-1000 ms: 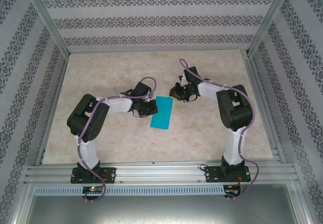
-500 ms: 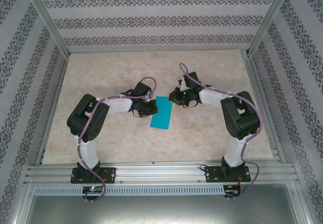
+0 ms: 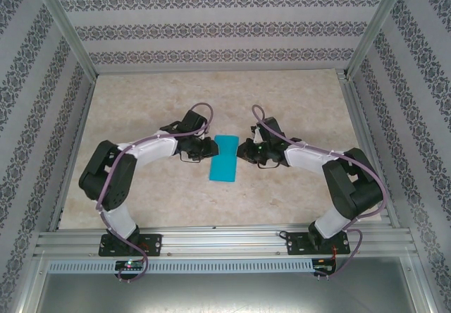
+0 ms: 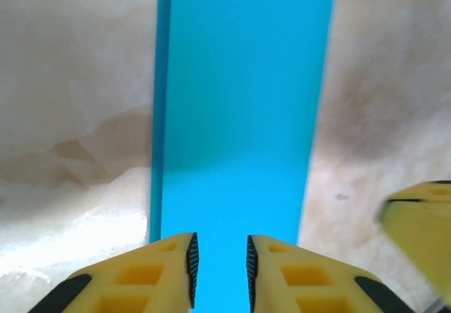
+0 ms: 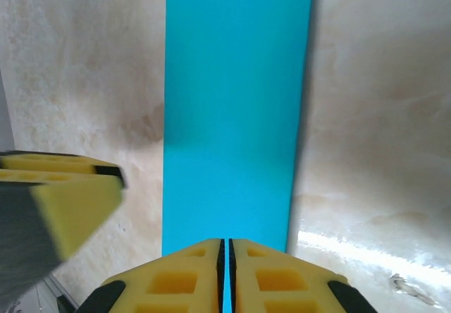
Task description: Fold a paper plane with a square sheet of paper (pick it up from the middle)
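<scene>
Top external view: the left arm (image 3: 137, 151) reaches in over the pale marbled surface (image 3: 303, 101), and the left jaws sit just at the left long edge of the sheet of paper (image 3: 225, 158). The sheet lies flat near the middle of the surface, between the two arms. It shows as a narrow oblong, not a square. The right arm (image 3: 317, 159) comes in from the other side, with the right jaws just at the sheet's right long edge, facing the left jaws across it.

Left wrist view: the left jaws stand a narrow way apart at the near edge of the sheet (image 4: 236, 101), with blue showing in the gap. They clasp nothing, and I cannot tell whether their tips touch the paper. A thin strip of a slightly different shade runs along one long edge, which looks like a second layer peeping out. A yellow finger (image 4: 419, 221) of the right jaws shows at the far right, beside the sheet.

Right wrist view: a yellow finger (image 5: 67, 200) of the left jaws sits at the left, the sheet (image 5: 236, 94) runs up the middle, and the right jaws are drawn together to a hairline slit. I cannot tell whether they press on the paper.

By my reading the first fold in half is done. The nose corners and the wings are left, so most of the work lies ahead.
</scene>
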### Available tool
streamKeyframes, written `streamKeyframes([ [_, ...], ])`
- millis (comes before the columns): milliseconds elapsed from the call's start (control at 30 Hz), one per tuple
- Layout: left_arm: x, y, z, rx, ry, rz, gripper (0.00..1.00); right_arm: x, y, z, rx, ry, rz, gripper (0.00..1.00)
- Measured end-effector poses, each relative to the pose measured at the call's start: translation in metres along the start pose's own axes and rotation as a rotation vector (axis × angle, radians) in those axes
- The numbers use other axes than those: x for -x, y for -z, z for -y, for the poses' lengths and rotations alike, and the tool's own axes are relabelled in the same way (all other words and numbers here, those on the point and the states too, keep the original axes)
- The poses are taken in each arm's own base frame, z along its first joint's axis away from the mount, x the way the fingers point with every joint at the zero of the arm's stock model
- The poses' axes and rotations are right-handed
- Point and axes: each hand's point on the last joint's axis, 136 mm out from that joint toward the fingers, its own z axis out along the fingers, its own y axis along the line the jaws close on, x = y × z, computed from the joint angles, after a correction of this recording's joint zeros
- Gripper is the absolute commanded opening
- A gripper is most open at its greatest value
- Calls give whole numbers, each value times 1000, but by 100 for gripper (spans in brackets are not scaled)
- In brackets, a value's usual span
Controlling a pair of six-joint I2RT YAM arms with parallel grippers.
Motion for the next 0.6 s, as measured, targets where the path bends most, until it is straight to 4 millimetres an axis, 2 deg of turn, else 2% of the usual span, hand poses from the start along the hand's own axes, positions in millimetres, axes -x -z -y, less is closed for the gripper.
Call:
streamKeyframes([
  [100,10,19,7,2,-16,68,28,-4,-2,-3,0,12,-4,13],
  [200,13,29,6,12,-21,107,27,-5,-5,-5,5,18,-9,13],
  [367,8,27,-1,32,-11,100,25,-5,-21,0,1,-2,-36,13],
  [600,4,21,-2,23,-4,71,25,-3,-38,10,-28,-22,-65,12],
])
